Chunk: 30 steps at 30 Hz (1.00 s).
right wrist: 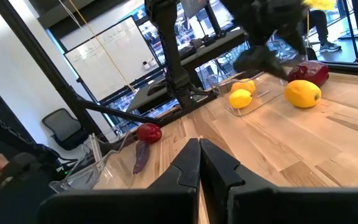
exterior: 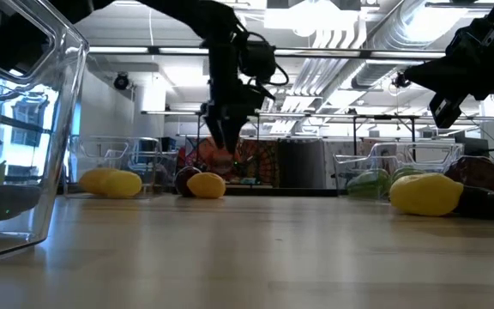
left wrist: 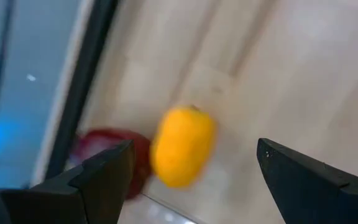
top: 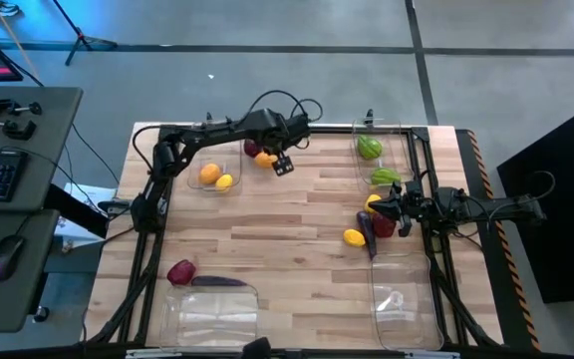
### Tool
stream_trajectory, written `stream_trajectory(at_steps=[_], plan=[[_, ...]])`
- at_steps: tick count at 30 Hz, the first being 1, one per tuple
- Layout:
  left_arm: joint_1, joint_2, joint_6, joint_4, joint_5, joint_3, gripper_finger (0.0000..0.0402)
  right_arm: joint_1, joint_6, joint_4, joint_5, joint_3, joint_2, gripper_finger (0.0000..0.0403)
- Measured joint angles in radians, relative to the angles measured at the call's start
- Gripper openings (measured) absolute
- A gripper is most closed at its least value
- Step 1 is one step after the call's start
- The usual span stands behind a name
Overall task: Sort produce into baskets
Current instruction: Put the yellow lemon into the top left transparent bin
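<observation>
My left gripper (top: 283,163) hangs open above an orange piece (left wrist: 182,146) and a dark red piece (left wrist: 143,152) that lie side by side on the table near its far edge. They also show in the low view (exterior: 206,184), below the fingers and apart from them. My right gripper (top: 382,206) is shut and empty (right wrist: 199,152), raised over a cluster at the right: a yellow piece (top: 354,237), a long purple piece (top: 368,232) and a dark red piece (top: 385,227). The far left basket (top: 195,185) holds an orange and a yellow piece. The far right basket (top: 403,150) holds green pieces (top: 369,148).
Two more clear baskets stand at the near edge, one at the left (top: 212,317) and one at the right (top: 404,299). A dark red piece (top: 181,271) and a long purple piece (top: 219,282) lie by the near left basket. Bare wood spans the table's middle (top: 287,239).
</observation>
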Motion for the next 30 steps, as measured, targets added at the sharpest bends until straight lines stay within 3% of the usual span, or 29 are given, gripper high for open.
stream_trajectory(at_steps=[5, 10, 15, 30], plan=[[-0.054, -0.051, -0.061, 0.108, 0.021, -0.139, 0.0323, 0.0, 0.0, 0.0, 0.0, 0.0, 0.0, 0.0], [-0.095, -0.065, 0.011, 0.178, 0.004, -0.275, 0.0323, 0.0, 0.0, 0.0, 0.0, 0.0, 0.0, 0.0], [-0.063, -0.066, 0.118, 0.215, -0.085, -0.258, 0.0323, 0.0, 0.0, 0.0, 0.0, 0.0, 0.0, 0.0], [0.002, -0.042, 0.207, 0.207, -0.066, -0.257, 0.0323, 0.0, 0.0, 0.0, 0.0, 0.0, 0.0, 0.0]])
